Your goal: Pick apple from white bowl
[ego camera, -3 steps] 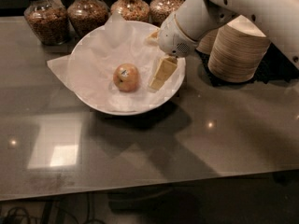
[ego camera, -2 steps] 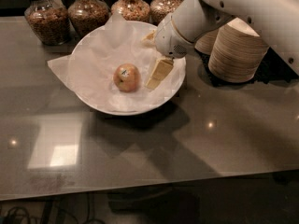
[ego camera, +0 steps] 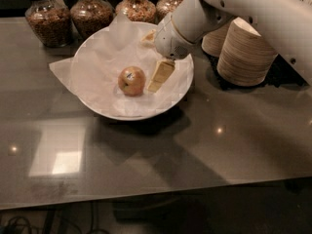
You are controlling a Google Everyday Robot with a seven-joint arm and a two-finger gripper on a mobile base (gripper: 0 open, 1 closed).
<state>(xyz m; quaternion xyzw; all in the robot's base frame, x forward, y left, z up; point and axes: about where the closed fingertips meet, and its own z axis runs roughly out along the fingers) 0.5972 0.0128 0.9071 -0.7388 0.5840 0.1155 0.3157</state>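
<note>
Jaws are standing wide apart, gripping nothing; we are logging the gripper (ego camera: 151,62) inside the white bowl (ego camera: 113,114), one finger (ego camera: 161,75) just right of the apple (ego camera: 131,80). We are noting the apple resting on the paper lining (ego camera: 97,67), near the bowl's middle.

Gripper (ego camera: 152,65) has slid sideways within the white bowl (ego camera: 122,115), toward the apple (ego camera: 131,80). A second ago there was a clear gap between its nearer finger (ego camera: 161,76) and the fruit. Now the apple sits just beside that finger; contact not discernible. The wrist moved with it.
</note>
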